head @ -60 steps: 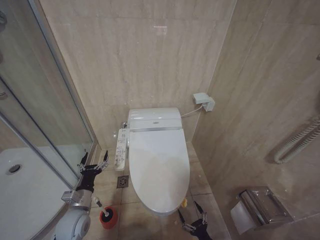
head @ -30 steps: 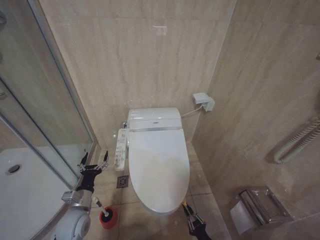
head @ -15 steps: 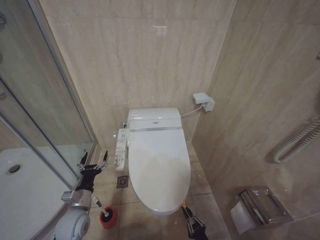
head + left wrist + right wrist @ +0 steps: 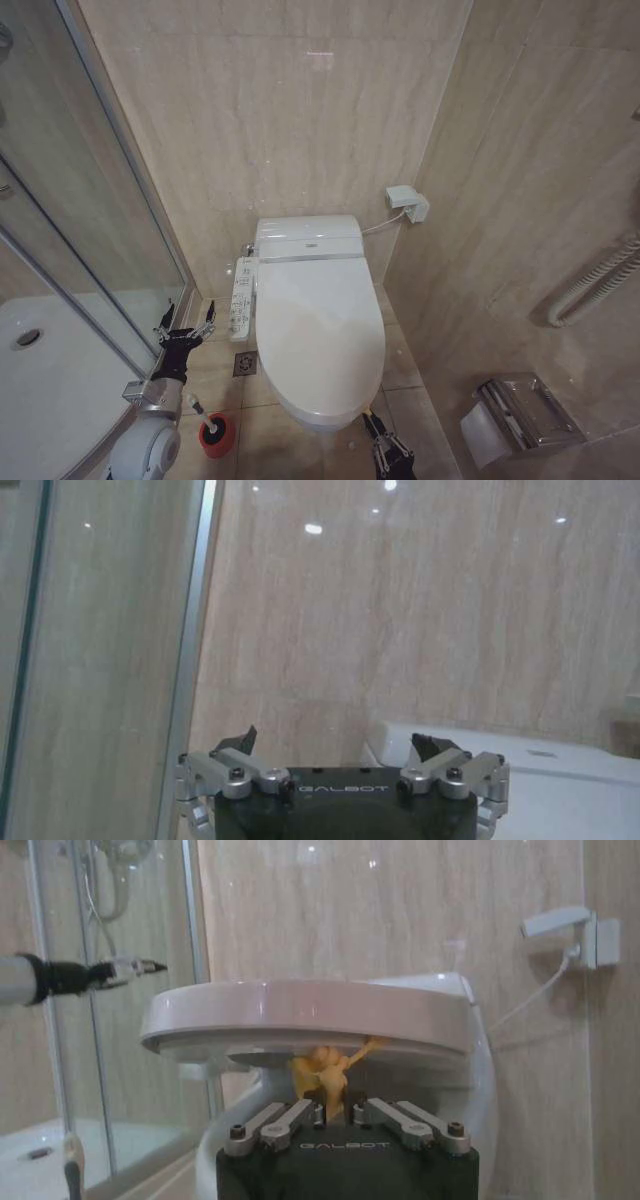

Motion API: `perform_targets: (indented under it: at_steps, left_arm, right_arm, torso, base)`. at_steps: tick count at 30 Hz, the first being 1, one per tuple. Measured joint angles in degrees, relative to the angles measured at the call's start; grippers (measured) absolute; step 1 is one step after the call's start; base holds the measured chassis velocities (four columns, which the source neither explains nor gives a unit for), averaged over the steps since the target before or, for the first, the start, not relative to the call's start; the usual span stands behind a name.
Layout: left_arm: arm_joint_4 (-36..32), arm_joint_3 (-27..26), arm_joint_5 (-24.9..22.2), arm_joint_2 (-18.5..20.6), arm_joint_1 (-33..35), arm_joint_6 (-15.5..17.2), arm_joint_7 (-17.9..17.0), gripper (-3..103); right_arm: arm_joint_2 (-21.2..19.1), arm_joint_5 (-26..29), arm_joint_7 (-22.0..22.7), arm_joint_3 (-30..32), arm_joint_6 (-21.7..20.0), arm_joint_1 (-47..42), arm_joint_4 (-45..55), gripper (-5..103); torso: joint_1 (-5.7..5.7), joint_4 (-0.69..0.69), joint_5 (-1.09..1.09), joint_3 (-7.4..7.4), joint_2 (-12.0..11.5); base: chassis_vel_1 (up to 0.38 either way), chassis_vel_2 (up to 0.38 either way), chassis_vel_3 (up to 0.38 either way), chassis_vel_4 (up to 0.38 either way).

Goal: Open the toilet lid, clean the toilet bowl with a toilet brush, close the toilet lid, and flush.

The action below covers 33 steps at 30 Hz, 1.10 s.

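Note:
The glossy white toilet lid [image 4: 320, 330] lies over the toilet bowl, whose inside is hidden. In the right wrist view the lid [image 4: 300, 1009] is raised a little at its front edge, with a gap under it. My right gripper [image 4: 383, 437] is low at the toilet's front, shut on the lid's yellow loop [image 4: 325, 1069]. My left gripper [image 4: 185, 333] hangs open and empty beside the toilet, near the glass; its fingers [image 4: 240, 742] are spread. The toilet brush [image 4: 200, 412] stands in its red holder [image 4: 216, 436] on the floor below that arm.
A glass shower door [image 4: 100, 230] and white shower tray [image 4: 50, 380] close off the left. A control panel [image 4: 242, 297] sticks out from the toilet's left side, with a floor drain [image 4: 245, 363] below. A paper holder [image 4: 525, 410], hose [image 4: 590, 285] and wall box [image 4: 408, 203] are on the right.
My right gripper went from open to shut on the yellow loop at the lid's front. Since then the lid's front edge has lifted slightly. The left arm barely moved.

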Motion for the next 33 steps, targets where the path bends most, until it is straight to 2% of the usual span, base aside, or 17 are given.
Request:
perform_targets:
  at_steps: [11, 12, 15, 22, 33]
  left_arm:
    - [0.1, -0.2, -0.1, 0.1, -0.4, 0.0, -0.1, 100]
    - [0.2, -0.2, -0.1, 0.1, -0.5, 0.0, -0.1, 100]
    - [0.2, -0.2, -0.1, 0.0, -0.7, 0.1, -0.2, 100]
    - [0.2, -0.1, -0.1, -0.1, -0.9, 0.2, -0.2, 100]
    - [0.4, -0.1, -0.2, 0.2, -0.9, 0.3, -0.2, 100]
  right_arm:
    - [-1.8, 2.1, 0.0, 0.9, -0.7, -3.2, 8.0, 14]
    - [-1.9, 2.5, 0.0, 1.1, -0.7, -3.8, 8.8, 10]
    - [-2.1, 3.2, 0.2, 1.6, -0.7, -4.5, 10.5, 10]
    - [-2.6, 3.8, 2.8, 2.9, -1.9, -4.9, 16.0, 7]
    - [-2.2, 4.1, 2.7, 3.3, -2.7, -4.5, 18.5, 6]
  torso:
    - [0.00, 0.00, 0.00, 0.00, 0.0]
    - [0.00, 0.01, 0.00, 0.00, 0.0]
    - [0.00, -0.01, 0.00, 0.00, 0.0]
    - [0.00, 0.00, 0.00, 0.00, 0.0]
    - [0.00, 0.00, 0.00, 0.00, 0.0]
  base:
    - [0.000, 0.000, 0.000, 0.000]
    - [0.000, 0.000, 0.000, 0.000]
    - [0.000, 0.000, 0.000, 0.000]
    - [0.000, 0.000, 0.000, 0.000]
    - [0.000, 0.000, 0.000, 0.000]
